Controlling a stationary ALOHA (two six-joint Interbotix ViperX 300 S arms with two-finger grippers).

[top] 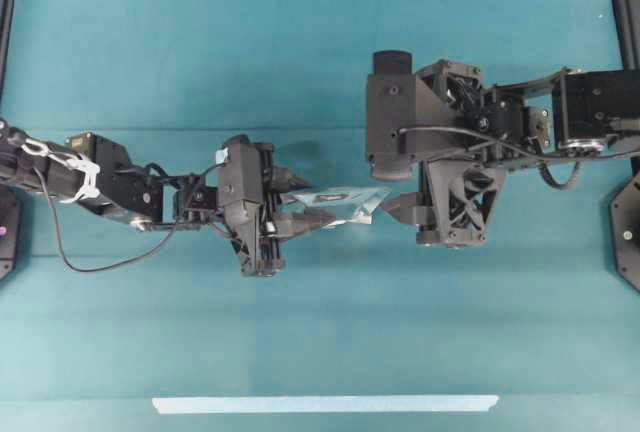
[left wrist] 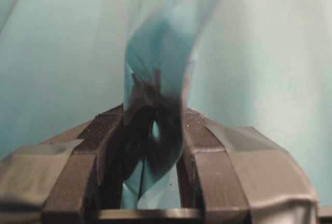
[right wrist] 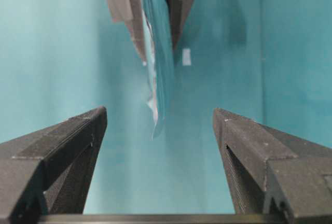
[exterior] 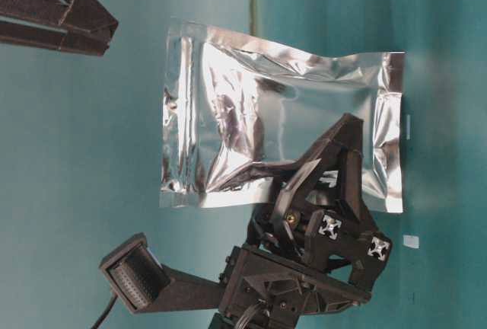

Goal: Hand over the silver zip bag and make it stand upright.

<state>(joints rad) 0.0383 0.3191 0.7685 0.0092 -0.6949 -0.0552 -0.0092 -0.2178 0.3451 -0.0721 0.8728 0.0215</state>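
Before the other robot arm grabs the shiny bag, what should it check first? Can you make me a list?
1. Left pincer pinching the silver zip bag: ok.
2. Right pincer open wide: ok.
3. Bag edge lined up between the right fingers: ok.
4. Bag edge already in between the right fingers: not ok, it hangs just ahead of them.
5. Bag lifted off the table: ok.
6. Bag can stand on its own: cannot tell.

Teal tabletop (top: 300, 52), pale tape strip (top: 325, 404)

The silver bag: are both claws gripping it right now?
No. Only the left gripper pinches the silver bag; the right gripper is open.
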